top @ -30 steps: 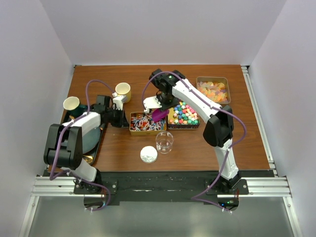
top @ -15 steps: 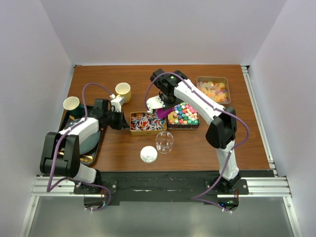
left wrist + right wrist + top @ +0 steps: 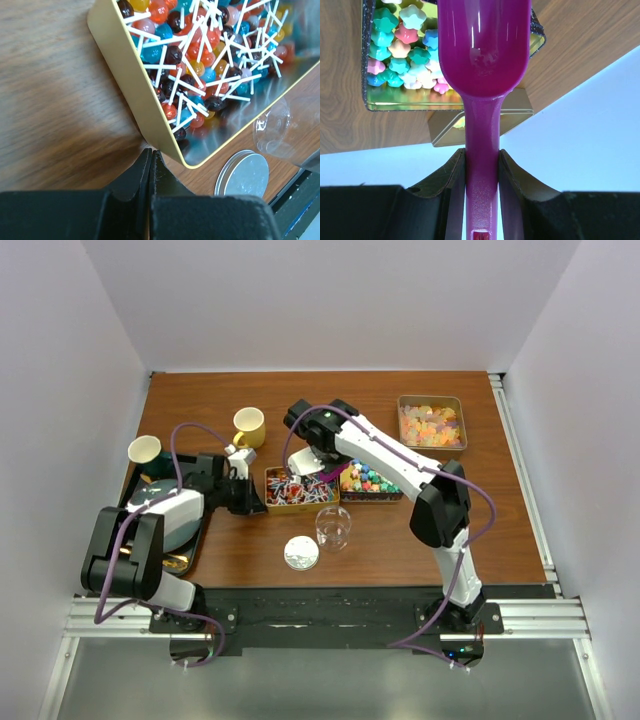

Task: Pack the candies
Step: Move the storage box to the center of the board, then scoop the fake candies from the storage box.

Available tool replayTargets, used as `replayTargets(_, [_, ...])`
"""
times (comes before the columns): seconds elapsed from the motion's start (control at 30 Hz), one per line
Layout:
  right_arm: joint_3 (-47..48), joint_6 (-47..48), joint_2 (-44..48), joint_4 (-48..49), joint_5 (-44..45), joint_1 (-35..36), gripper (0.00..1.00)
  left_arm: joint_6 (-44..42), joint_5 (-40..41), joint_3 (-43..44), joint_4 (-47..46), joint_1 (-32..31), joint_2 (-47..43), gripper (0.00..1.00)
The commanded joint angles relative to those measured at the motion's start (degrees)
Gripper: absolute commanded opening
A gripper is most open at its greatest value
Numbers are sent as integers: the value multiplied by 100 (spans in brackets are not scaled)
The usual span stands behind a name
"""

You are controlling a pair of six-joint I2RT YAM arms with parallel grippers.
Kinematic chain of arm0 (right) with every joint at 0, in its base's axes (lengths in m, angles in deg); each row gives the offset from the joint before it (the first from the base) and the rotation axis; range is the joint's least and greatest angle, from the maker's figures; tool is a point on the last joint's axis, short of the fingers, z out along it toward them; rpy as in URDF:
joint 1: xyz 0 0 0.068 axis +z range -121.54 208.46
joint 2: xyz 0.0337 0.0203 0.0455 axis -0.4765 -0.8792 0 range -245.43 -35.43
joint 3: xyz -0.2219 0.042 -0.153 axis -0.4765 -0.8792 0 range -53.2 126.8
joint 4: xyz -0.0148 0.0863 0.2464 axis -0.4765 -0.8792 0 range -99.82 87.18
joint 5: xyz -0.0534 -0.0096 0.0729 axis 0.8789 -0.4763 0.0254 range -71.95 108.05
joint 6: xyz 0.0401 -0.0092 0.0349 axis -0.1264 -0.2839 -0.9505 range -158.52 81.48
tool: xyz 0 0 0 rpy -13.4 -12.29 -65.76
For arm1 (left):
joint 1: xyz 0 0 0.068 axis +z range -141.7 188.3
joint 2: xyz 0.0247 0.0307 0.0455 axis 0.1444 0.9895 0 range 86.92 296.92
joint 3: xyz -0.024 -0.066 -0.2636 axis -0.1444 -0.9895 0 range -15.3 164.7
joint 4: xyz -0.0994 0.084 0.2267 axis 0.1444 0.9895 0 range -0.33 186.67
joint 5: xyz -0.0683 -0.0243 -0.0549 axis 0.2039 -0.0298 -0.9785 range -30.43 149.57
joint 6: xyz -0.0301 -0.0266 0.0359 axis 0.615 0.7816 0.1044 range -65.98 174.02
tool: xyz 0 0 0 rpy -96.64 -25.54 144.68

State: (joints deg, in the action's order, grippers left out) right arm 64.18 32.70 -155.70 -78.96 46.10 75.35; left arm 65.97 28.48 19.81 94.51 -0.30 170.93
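Right tool (image 3: 481,156) clamps the purple scoop (image 3: 485,50); left tool (image 3: 151,159) is pinched together, empty; a tilt could scatter candies (image 3: 400,55) across the worktop (image 3: 350,125).

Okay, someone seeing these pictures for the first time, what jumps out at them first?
Probably the glossy purple scoop, clamped in the right gripper above the pastel star candies at mid table. Next comes the gold tray heaped with lollipops, their white sticks crisscrossing, with the shut left gripper at its near corner.
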Motion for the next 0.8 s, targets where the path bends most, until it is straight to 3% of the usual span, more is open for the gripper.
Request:
replayTargets(0.0, [57, -170, -190, -1492, 587, 126, 0, 255, -178, -110, -703, -142, 10, 0])
replayTargets(0.33, [48, -530, -559, -1492, 851, 426, 0, 625, -327, -400, -1529, -177, 159, 0])
replayTargets(0.77, [662, -1110, -1226, -1483, 87, 443, 0, 651, -556, -391, -1820, -177, 344, 0])
